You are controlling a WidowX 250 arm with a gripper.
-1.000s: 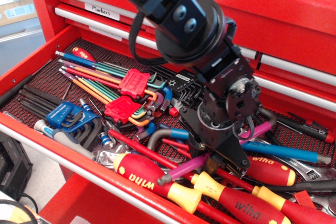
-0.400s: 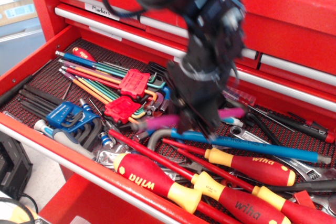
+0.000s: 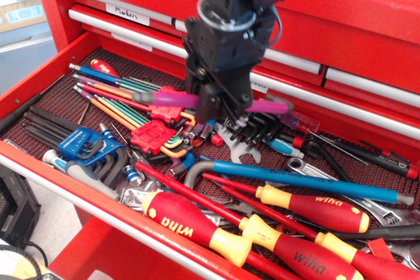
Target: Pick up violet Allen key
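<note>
Pincer: pincer point(image 3: 216, 101) is clamped on the violet Allen key point(image 3: 177, 100), gripping it near the middle.
Key now: violet Allen key hangs level in the air above the red key holders point(image 3: 167, 106), clear of the drawer point(image 3: 39, 90) and touching no other tool. One end sticks out to the left of the pincer and the other to the right.
What changed: a second ago the pincer was low in the pile, over the red and yellow screwdrivers point(image 3: 308, 204), and the key lay there among the tools. Now the arm has come up and swung toward the back of the drawer, and the key has come with it.
Left behind: blue Allen key point(image 3: 295, 175) now shows its whole length in front of the red key holders; it has not been taken. The thin rainbow keys point(image 3: 111, 93) sit clipped in the red key holders, as before.
What it means: the right key is up, so the pick looks done, or nearly so.
Watch out: the key is long and held at one spot, so it may tip or slip if the arm moves fast.
</note>
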